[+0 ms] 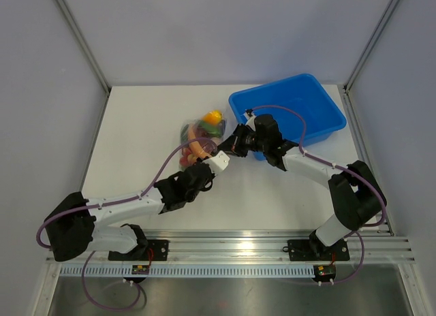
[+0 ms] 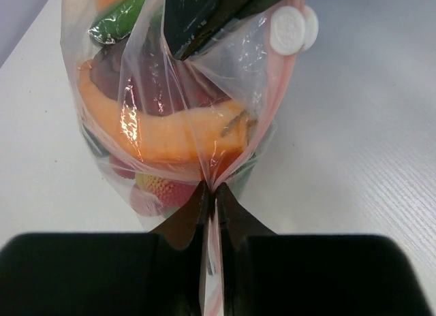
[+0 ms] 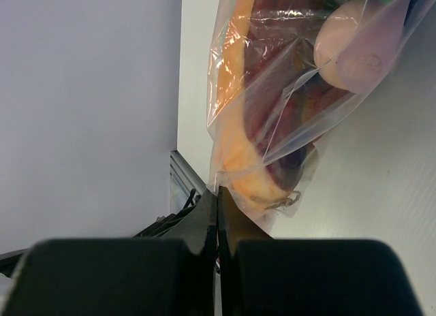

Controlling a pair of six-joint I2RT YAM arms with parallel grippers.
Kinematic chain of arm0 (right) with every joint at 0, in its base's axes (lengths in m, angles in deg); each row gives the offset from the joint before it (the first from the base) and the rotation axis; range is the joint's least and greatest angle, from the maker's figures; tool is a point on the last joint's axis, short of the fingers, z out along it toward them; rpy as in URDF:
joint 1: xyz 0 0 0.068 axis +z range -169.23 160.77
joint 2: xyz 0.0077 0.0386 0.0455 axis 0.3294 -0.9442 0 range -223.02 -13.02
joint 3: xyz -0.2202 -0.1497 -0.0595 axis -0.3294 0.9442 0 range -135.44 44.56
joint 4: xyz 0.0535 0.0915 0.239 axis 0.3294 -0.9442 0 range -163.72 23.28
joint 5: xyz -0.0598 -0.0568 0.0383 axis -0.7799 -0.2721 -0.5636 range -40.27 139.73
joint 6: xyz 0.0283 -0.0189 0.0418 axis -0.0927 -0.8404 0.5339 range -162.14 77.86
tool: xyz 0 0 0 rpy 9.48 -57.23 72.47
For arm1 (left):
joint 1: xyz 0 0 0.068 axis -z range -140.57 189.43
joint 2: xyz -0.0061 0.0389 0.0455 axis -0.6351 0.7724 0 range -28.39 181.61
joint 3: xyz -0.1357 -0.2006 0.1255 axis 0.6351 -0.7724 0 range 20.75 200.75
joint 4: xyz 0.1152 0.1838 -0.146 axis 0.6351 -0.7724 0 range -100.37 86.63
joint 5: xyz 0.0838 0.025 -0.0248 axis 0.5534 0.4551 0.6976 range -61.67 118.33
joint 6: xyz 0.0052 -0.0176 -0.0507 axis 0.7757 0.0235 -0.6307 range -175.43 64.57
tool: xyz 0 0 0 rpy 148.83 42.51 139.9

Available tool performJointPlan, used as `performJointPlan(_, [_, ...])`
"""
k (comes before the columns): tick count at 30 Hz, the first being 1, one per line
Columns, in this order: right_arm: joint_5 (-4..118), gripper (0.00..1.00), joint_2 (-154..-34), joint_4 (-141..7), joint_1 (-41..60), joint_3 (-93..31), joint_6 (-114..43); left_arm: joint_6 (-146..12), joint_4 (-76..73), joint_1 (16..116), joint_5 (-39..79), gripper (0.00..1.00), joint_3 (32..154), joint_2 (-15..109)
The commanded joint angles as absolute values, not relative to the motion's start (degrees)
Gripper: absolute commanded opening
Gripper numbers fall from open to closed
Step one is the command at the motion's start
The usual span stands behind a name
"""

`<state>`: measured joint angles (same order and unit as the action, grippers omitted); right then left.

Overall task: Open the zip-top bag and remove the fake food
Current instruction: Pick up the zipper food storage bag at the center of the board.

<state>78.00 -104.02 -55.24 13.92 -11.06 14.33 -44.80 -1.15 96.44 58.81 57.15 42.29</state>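
zip-top bag (image 2: 170,112): thin clear plastic, glossy, crinkled; table (image 2: 354,159): matt white, fine ribbed grain; bin (image 1: 320,101): smooth blue plastic.

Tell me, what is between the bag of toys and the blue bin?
The right tool, pinching the zip-top bag, sits there beside the blue bin; the top view shows it.

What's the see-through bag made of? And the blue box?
The zip-top bag looks like thin, clear plastic film: it crinkles, glints, and shows the toys through it. The blue bin looks like hard, smooth plastic, probably moulded, with stiff upright walls.
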Motion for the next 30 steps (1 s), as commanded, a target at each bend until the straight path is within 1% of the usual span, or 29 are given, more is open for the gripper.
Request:
performJointPlan(1, [80.8, 0.00, -102.5, -49.5, 13.6, -11.4, 15.8, -45.0, 0.1, 96.7, 59.9, 0.06, 59.3, 40.1])
performJointPlan(2, [81.0, 0.00, -102.5, -49.5, 13.6, -11.5, 15.3, -45.0, -0.2, 96.7, 59.9, 0.05, 59.4, 39.6])
performJointPlan(4, [80.8, 0.09, -102.6, -50.4, 13.5, -12.2, 14.0, -45.8, -1.5, 96.7, 59.5, 0.04, 59.5, 37.8])
performJointPlan(7, [79.0, 0.19, -102.2, -53.4, 13.5, -13.5, 11.0, -46.7, -3.2, 96.7, 58.5, 0.03, 59.5, 35.6])
performJointPlan(9, [78.3, 0.21, -101.5, -53.5, 13.5, -13.4, 10.1, -47.2, -3.2, 96.7, 57.1, 0.00, 59.3, 33.3])
performJointPlan(10, [78.0, 0.22, -101.3, -53.1, 13.5, -13.2, 10.0, -47.3, -4.8, 96.7, 56.6, 0.00, 59.4, 32.8])
performJointPlan(13, [76.9, 0.38, -100.1, -53.6, 13.5, -13.2, 8.9, -48.1, -6.7, 96.6, 55.2, 0.00, 59.9, 30.5])
performJointPlan(14, [76.4, 0.51, -99.4, -54.1, 13.5, -13.3, 7.7, -48.3, -6.7, 96.7, 55.1, 0.00, 59.8, 29.3])
performJointPlan(15, [75.6, 0.56, -99.1, -55.7, 13.5, -13.5, 7.0, -48.5, -6.6, 96.7, 55.2, 0.00, 59.6, 28.7])
performJointPlan(16, [73.9, 0.57, -98.5, -56.5, 13.4, -13.7, 6.3, -48.5, -6.5, 96.7, 55.4, 0.00, 59.2, 28.0])
performJointPlan(17, [73.1, 0.67, -97.7, -57.2, 13.5, -13.8, 5.0, -48.6, -6.4, 96.7, 55.5, 0.00, 59.1, 27.5])
performJointPlan(25, [70.4, 0.69, -95.1, -57.5, 13.2, -12.8, 2.9, -49.5, -6.7, 96.7, 58.8, 0.00, 58.5, 25.2])
performJointPlan(30, [65.7, 0.69, -92.0, -57.2, 13.2, -11.2, -3.3, -50.0, -5.8, 96.7, 60.6, 0.00, 57.2, 22.8])
